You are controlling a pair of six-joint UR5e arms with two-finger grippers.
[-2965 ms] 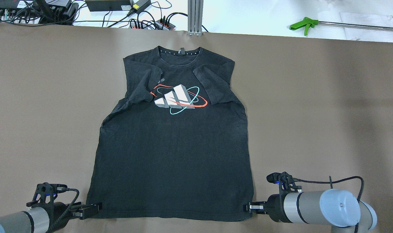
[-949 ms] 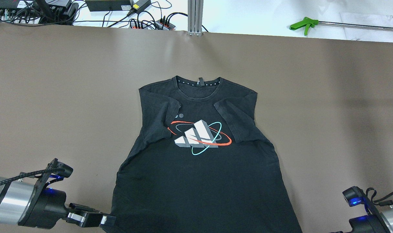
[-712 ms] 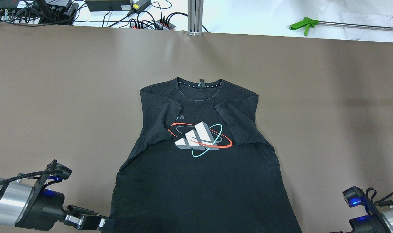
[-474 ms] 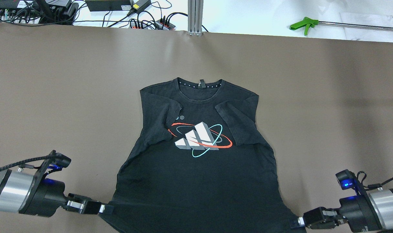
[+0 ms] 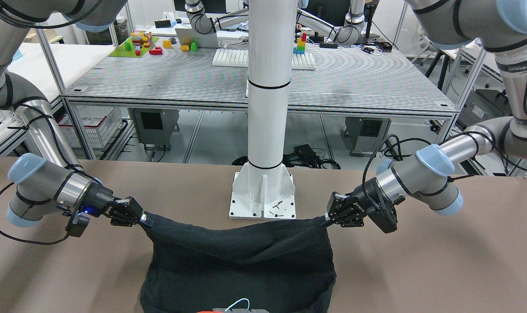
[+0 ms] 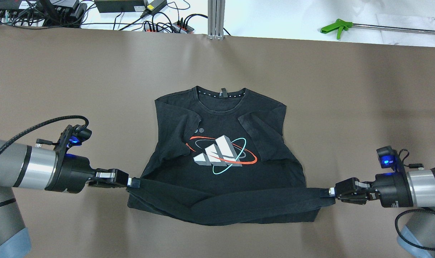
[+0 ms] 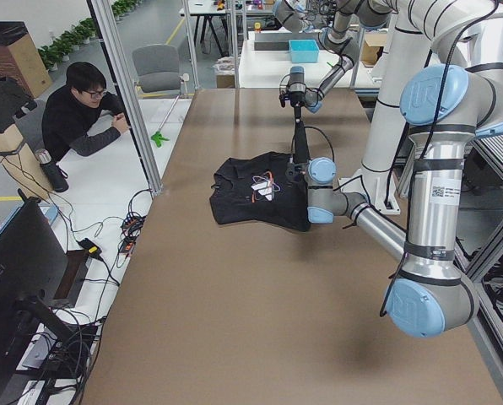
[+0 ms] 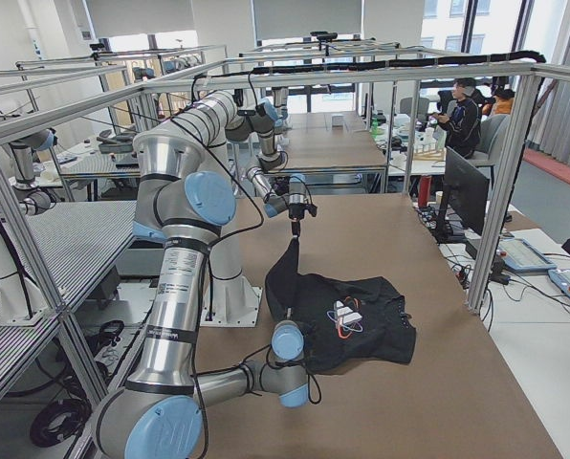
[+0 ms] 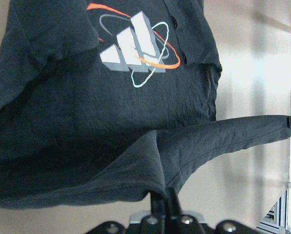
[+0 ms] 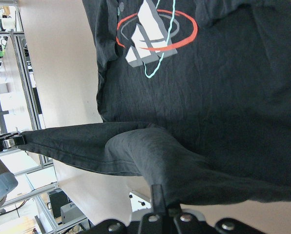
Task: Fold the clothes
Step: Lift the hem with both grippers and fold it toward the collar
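Note:
The clothes are one black T-shirt point(image 6: 221, 177) with a white, red and teal logo point(image 6: 221, 154). It lies front up on the brown table with its collar point(image 6: 221, 94) far from me. My left gripper point(image 6: 133, 182) is shut on the shirt's left hem corner. My right gripper point(image 6: 328, 192) is shut on the right hem corner. The hem point(image 6: 239, 206) hangs stretched between them, raised off the table and sagging in the middle over the shirt's lower part. The front view shows the same, with the left gripper point(image 5: 326, 221) and the right gripper point(image 5: 146, 218). Both wrist views show pinched black fabric point(image 9: 135, 161) point(image 10: 150, 151).
A green-handled tool point(image 6: 335, 27), cables and power strips point(image 6: 149, 25) and an aluminium post point(image 6: 216, 18) lie beyond the table's far edge. The white robot pedestal point(image 5: 263, 191) stands behind the shirt. A seated person point(image 7: 78, 118) is beside the table.
Both grippers dragged the shirt toward the robot. Then they lifted its hem corners and carried them forward, so the hem now hangs over the lower body. The collar end stayed put.

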